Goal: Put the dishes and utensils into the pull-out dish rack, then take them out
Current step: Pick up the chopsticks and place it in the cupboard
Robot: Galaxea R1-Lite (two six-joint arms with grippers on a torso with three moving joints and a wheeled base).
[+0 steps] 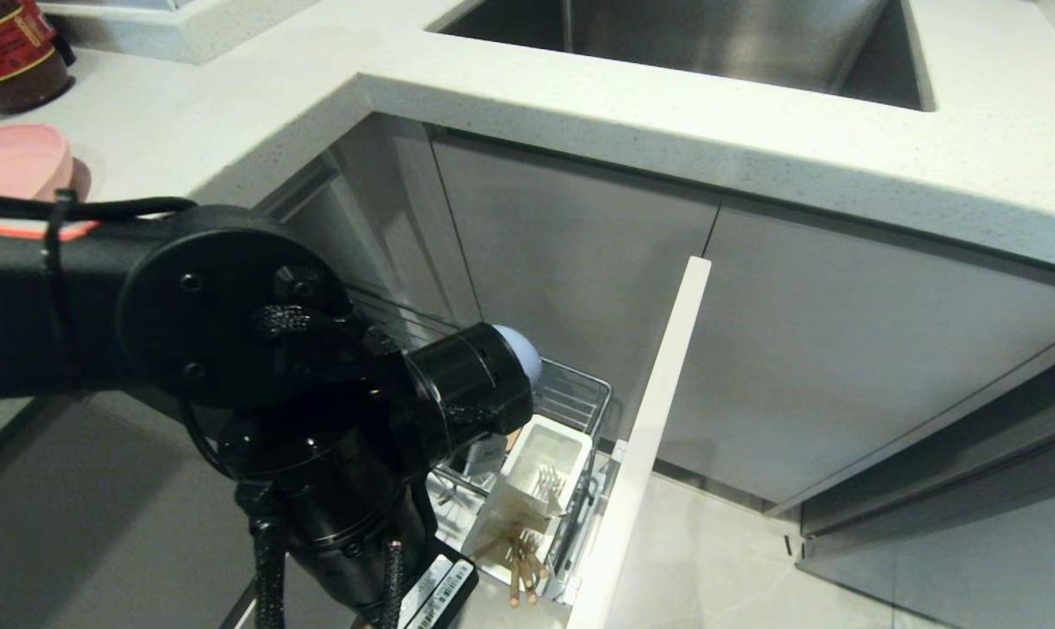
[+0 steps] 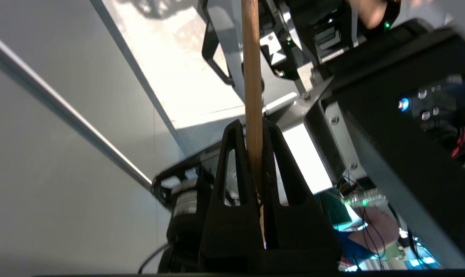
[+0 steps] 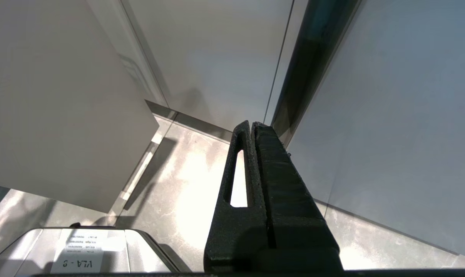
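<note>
My left gripper (image 2: 251, 125) is shut on a light wooden chopstick (image 2: 252, 77) that runs straight out past the fingertips. In the head view the black left arm (image 1: 318, 393) hangs over the pull-out dish rack (image 1: 580, 393) and hides that gripper. Chopstick ends (image 1: 519, 568) poke out below the white cutlery cup (image 1: 545, 459). The pale blue bowl (image 1: 520, 349) sits in the rack behind the wrist. A strip of the salmon-pink plate (image 1: 21, 229) shows on the counter. The spoon is out of view. My right gripper (image 3: 252, 124) is shut and empty, parked above the floor.
The rack's tall white front panel (image 1: 658, 419) stands just right of the cup. Grey cabinet doors (image 1: 580, 262) close in behind the rack. On the counter (image 1: 580, 96) are a pink bowl (image 1: 17, 162), a dark jar (image 1: 12, 52) and the steel sink (image 1: 711, 44).
</note>
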